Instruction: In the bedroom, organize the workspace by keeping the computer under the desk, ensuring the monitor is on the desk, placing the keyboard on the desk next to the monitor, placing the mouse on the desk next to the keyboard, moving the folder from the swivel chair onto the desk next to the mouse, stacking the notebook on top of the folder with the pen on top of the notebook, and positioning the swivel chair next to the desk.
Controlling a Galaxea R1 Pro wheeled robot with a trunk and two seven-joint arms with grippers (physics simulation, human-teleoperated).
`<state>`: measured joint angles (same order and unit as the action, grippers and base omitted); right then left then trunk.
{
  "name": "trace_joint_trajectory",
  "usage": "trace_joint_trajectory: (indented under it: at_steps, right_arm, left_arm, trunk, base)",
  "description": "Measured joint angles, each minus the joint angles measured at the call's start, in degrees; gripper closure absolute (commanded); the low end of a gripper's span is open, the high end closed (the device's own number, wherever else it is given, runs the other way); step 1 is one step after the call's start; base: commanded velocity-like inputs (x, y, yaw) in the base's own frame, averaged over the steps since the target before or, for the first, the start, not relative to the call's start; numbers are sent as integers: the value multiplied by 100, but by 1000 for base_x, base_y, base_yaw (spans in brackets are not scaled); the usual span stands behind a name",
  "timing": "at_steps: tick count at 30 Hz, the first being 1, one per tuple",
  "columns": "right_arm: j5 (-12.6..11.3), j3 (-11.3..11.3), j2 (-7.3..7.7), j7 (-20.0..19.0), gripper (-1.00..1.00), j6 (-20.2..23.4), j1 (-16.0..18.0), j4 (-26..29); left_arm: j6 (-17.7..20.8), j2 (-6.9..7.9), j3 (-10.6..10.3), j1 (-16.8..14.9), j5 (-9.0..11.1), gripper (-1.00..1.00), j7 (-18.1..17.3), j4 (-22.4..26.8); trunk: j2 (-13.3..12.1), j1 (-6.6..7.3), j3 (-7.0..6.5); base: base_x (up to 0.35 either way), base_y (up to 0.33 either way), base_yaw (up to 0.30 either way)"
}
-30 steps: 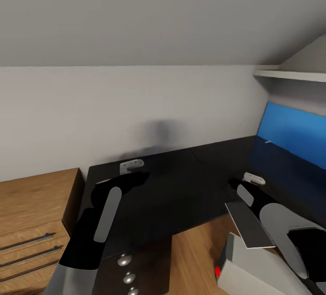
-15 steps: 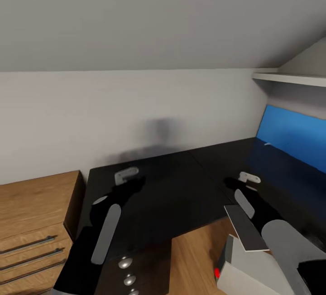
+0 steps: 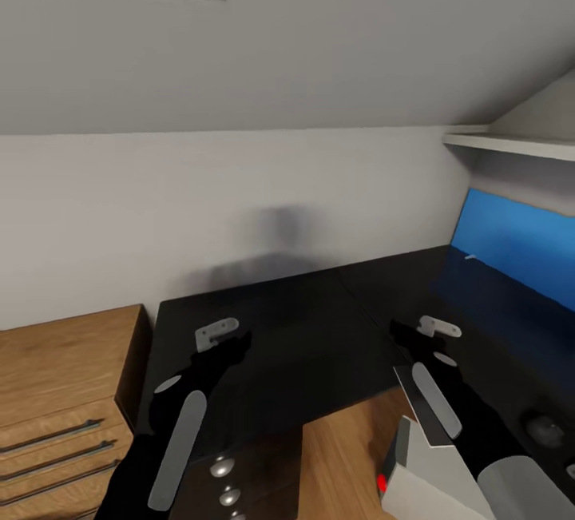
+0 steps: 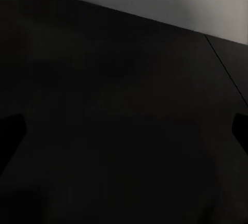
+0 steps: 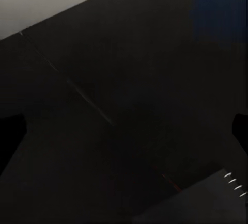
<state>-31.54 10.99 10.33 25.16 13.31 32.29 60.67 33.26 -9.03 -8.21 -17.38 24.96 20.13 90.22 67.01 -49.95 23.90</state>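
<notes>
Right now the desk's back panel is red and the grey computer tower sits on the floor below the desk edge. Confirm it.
Not quite: the back panel is blue, as the head view shows. The computer does sit on the floor below the desk edge.

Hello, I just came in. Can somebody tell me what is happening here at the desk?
A two-armed robot faces the black desk in a room corner. Both arms reach over the desktop: the left gripper and the right gripper hover above bare surface, holding nothing, fingers apart in the wrist views. The grey computer stands on the floor by the desk edge. A wood cabinet sits alongside.
</notes>
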Motion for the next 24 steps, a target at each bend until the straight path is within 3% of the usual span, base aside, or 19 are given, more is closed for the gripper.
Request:
trace_joint_trajectory:
  at_steps: [7, 14, 24]
  right_arm:
    - [-36, 22, -42, 75, -100, 6, -235, 623]
    - [-34, 22, -83, 86, -100, 7, -279, 735]
    - [11, 24, -109, 91, -100, 1, -288, 742]
  left_arm:
    - [-14, 23, 0, 74, -5, -100, -1, -11]
    - [-22, 25, 8, 90, -14, -100, 67, -67]
    - [-35, 24, 8, 98, -15, -100, 59, -80]
  trunk:
    - [-281, 154, -126]
    - [-562, 306, -252]
    - [-964, 524, -432]
  base:
    - [0, 0, 0]
    - [-33, 0, 23]
    - [-271, -58, 234]
